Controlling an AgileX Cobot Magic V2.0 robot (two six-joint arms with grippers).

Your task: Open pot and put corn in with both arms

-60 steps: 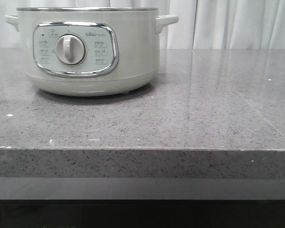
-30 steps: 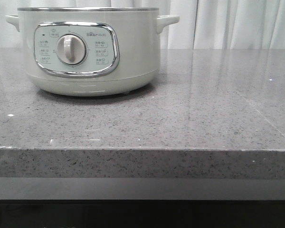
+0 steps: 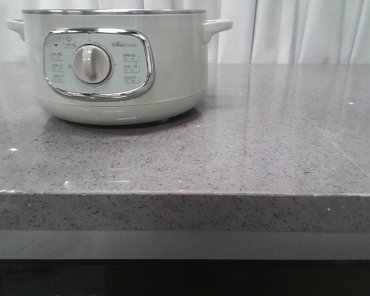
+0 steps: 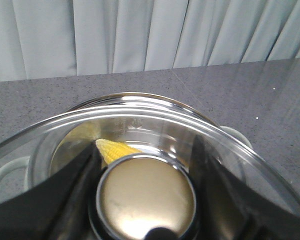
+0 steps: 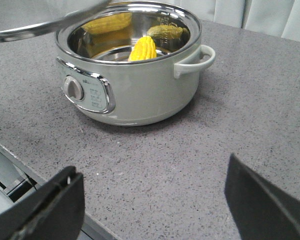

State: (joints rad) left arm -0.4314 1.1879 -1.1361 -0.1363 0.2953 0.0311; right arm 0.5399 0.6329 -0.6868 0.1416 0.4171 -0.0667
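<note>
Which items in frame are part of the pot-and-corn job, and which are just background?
Job items:
- pot, open
- corn, lying inside the pot
- glass lid, held over the pot by the left gripper, clamped on its knob
- right gripper, open and empty

Background:
- grey countertop
- white curtain
</note>
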